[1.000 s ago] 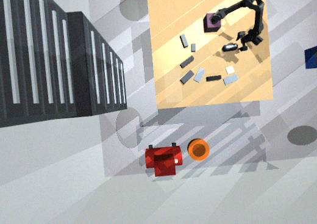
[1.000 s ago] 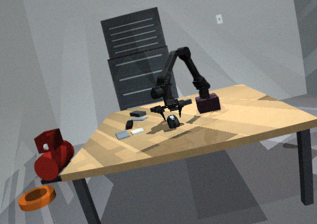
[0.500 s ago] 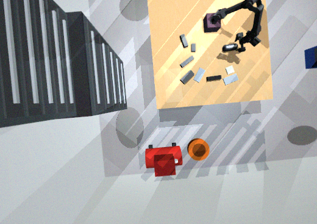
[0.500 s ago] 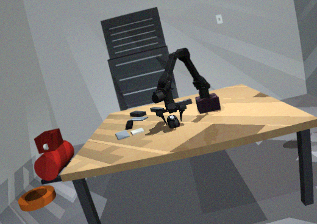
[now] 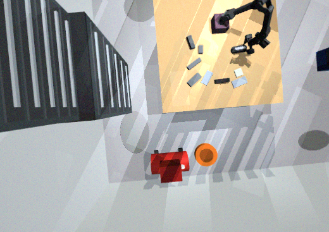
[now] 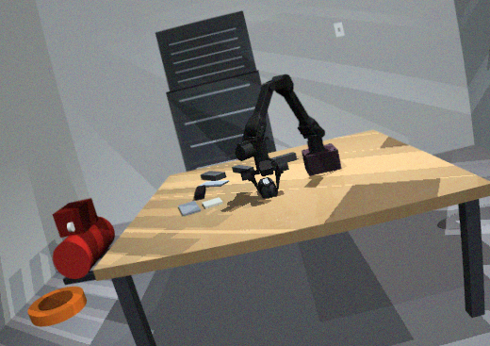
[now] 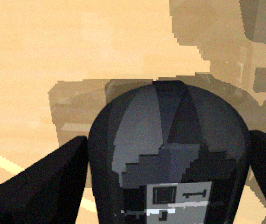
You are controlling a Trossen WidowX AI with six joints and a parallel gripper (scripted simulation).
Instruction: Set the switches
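Observation:
The dark grey controller unit (image 5: 235,50) (image 6: 268,191) (image 7: 139,120) lies upside down on the bench (image 5: 177,96) (image 6: 358,195), its pale label (image 5: 239,48) (image 6: 266,181) (image 7: 202,205) facing up. In the wrist view the label's first square, beside the number 1, looks filled; the remaining squares are out of frame. The rocker switches face down, hidden. My gripper (image 5: 244,47) (image 6: 268,189) (image 7: 169,143) is over the unit, with one finger against each long side in the wrist view, shut on it. The unit rests at bench level as far as I can tell.
Nearby lie a white block (image 5: 238,72) (image 6: 212,203), a pale blue plate (image 5: 239,82) (image 6: 189,208), another pale plate (image 5: 207,78), a black module (image 5: 222,80) (image 6: 200,192) and several grey modules farther left in the top view. The arm's purple base block (image 5: 219,28) (image 6: 321,161) stands behind.

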